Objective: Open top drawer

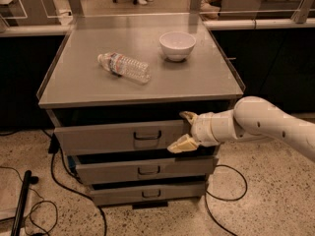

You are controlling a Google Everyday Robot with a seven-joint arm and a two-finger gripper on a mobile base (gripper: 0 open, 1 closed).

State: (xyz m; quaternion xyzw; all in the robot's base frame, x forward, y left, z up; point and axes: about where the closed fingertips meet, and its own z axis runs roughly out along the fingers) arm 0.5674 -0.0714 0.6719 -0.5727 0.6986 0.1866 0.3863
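The top drawer (98,137) is the tallest grey front of three under the grey cabinet top, with a dark bail handle (147,135) at mid-front. It stands slightly out from the cabinet. My gripper (181,130) comes in from the right on a white arm and sits at the drawer front's right end, to the right of the handle. Its cream fingers (179,145) are spread apart, one above and one below, holding nothing.
A clear plastic bottle (124,67) lies on the cabinet top (74,82) beside a white bowl (177,45). Two shorter drawers (142,170) sit below. Black cables (59,181) run on the speckled floor at the left and right.
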